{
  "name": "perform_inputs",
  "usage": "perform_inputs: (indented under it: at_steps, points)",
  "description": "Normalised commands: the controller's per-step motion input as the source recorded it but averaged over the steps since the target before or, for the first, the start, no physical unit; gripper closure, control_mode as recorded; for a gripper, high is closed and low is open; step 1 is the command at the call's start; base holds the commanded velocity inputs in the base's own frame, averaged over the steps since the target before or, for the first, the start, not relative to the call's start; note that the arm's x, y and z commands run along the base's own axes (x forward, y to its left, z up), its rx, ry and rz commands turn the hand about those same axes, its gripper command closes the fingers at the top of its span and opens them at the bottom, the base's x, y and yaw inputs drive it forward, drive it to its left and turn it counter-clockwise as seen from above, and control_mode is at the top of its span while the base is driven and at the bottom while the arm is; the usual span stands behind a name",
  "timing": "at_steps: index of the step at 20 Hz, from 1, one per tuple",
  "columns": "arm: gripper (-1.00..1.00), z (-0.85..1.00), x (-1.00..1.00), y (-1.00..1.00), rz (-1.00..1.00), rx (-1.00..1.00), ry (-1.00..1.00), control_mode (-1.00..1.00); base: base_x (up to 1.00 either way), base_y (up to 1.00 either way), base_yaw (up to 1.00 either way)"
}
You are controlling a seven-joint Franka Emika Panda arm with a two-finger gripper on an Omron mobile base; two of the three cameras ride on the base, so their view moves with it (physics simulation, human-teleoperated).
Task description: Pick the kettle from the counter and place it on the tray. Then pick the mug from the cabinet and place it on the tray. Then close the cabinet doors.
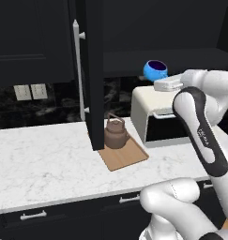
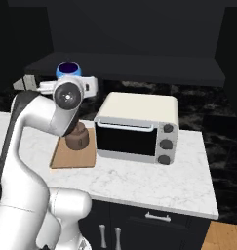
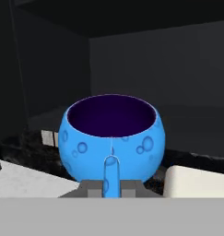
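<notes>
Gripper (image 3: 111, 188): clenched on the handle of the mug, one finger tip on each side of it, seen in the hand view.
Mug (image 3: 111, 138): bright blue with bubble marks, dark purple inside, upright, handle toward the hand camera; held in the air in front of the cabinet, above the toaster oven in the left base view (image 1: 155, 70).
Kettle (image 1: 116, 132): brown, upright, bail handle raised, sitting on the tray.
Tray (image 1: 127, 157): tan wooden board lying flat on the counter, just beside the toaster oven.
Counter (image 1: 45, 154): white marble worktop with grey veining.
Cabinet (image 2: 139, 63): black, dark interior shelf visible behind the mug.
Cabinet doors: left door (image 1: 93, 70) stands open, edge toward the camera, long silver bar handle (image 1: 79, 70) on it; its lower corner is over the tray.
Toaster oven (image 2: 137, 127): cream body, dark glass front, three knobs at the right.
</notes>
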Motion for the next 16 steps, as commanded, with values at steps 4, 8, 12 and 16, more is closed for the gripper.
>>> perform_inputs:
  at_steps: [4,8,12,16]
  points:
    - [1.0,-0.25,-0.99,0.0,0.37,-0.1,0.0,-1.0,0.0,0.0,0.0]
    - [1.0,-0.4,-0.96,0.0,0.33,-0.12,0.0,-1.0,0.0,0.0,0.0]
    - [1.0,-0.46,-0.92,0.0,0.31,-0.16,0.0,-1.0,0.0,0.0,0.0]
    - [1.0,-0.57,-0.74,0.18,0.19,-0.27,0.0,-1.0,0.0,0.0,0.0]
